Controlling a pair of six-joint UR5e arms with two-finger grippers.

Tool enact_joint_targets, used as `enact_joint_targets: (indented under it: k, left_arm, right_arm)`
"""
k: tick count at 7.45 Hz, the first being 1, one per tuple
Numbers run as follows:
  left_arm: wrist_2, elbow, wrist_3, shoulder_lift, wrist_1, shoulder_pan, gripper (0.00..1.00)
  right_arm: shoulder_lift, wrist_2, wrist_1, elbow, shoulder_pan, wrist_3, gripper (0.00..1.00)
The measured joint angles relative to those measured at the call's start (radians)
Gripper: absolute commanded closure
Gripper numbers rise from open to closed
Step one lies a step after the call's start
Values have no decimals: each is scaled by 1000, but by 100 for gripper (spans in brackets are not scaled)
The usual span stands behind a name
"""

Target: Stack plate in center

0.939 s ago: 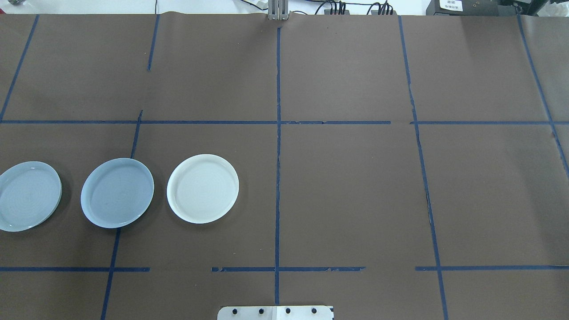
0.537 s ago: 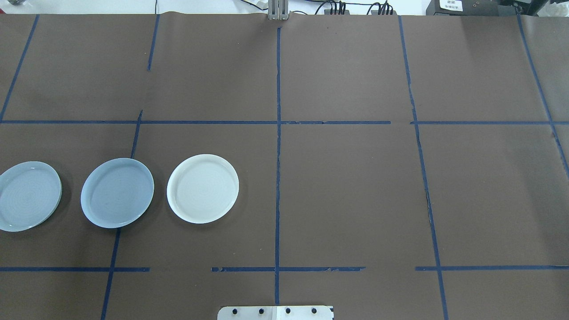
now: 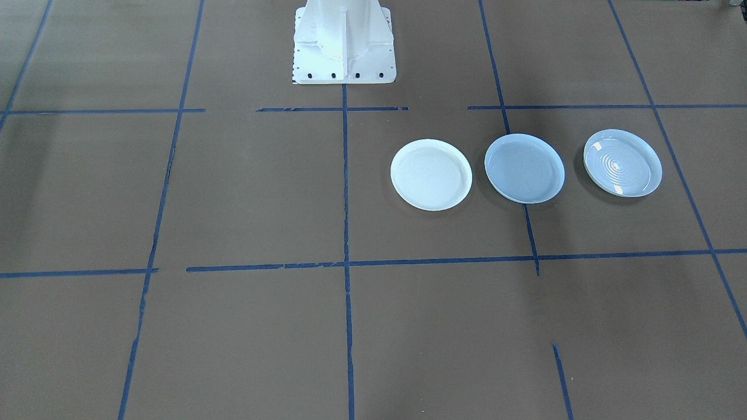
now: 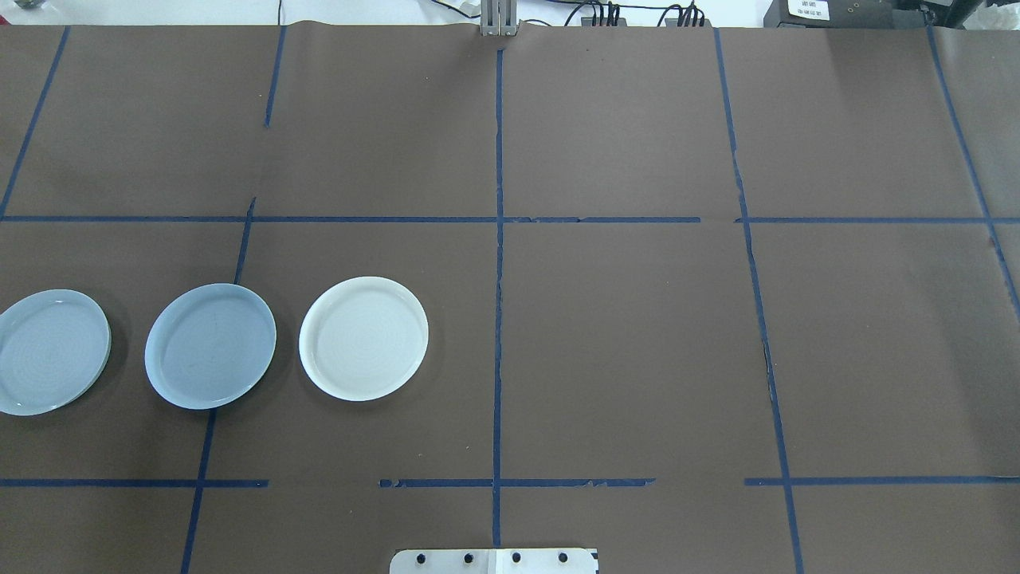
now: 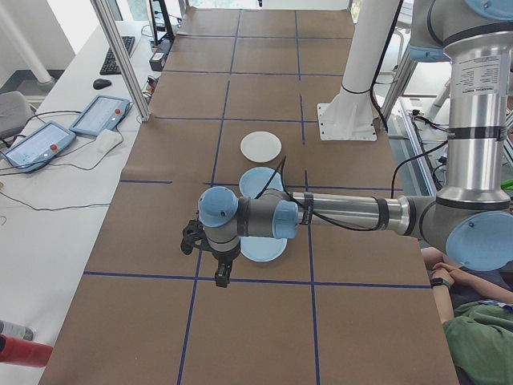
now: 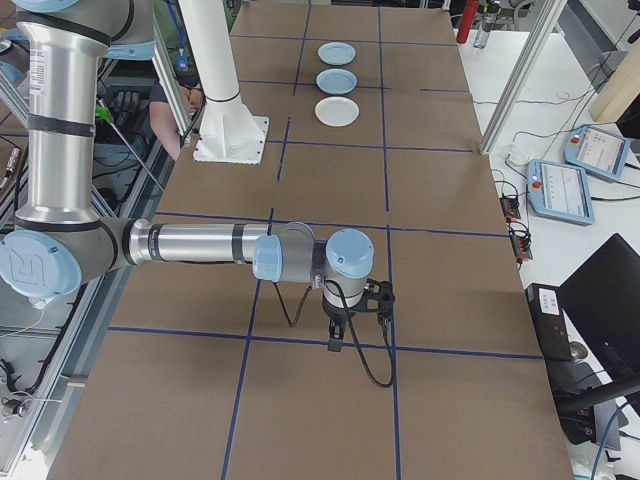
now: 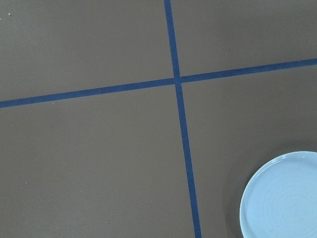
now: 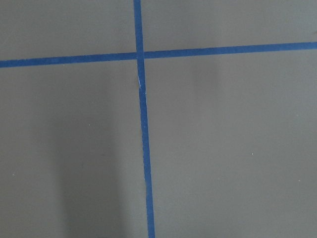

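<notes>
Three plates lie in a row on the brown table. The center one is the matte blue-grey plate (image 4: 210,346) (image 3: 524,168). A white plate (image 4: 363,338) (image 3: 431,174) lies on its inner side and a glossy ringed plate (image 4: 49,351) (image 3: 622,163) (image 7: 282,196) on its outer side. My left gripper (image 5: 221,277) hangs over the table just beyond the glossy plate, seen only in the exterior left view, so I cannot tell whether it is open. My right gripper (image 6: 336,338) hangs far from the plates (image 6: 336,80), seen only in the exterior right view, and its state is equally unclear.
Blue tape lines (image 4: 498,239) divide the table into a grid. The white robot pedestal (image 3: 343,41) stands at the near middle edge. Tablets (image 5: 100,114) (image 6: 560,190) lie on side benches. A person (image 5: 473,329) sits behind the robot.
</notes>
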Motion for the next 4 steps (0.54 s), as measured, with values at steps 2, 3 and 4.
enact_joint_targets:
  k: [2,3,4]
  left_arm:
    - [-21,13,-47,4,-28,64,0]
    - [-25,31,-80,19,-88,99,0]
    - [-27,60,-127,39,-182,132,0]
  right_arm:
    - [0,0,0,0,0,0,0]
    - [0,0,0,0,0,0,0]
    - [0,0,0,0,0,0,0]
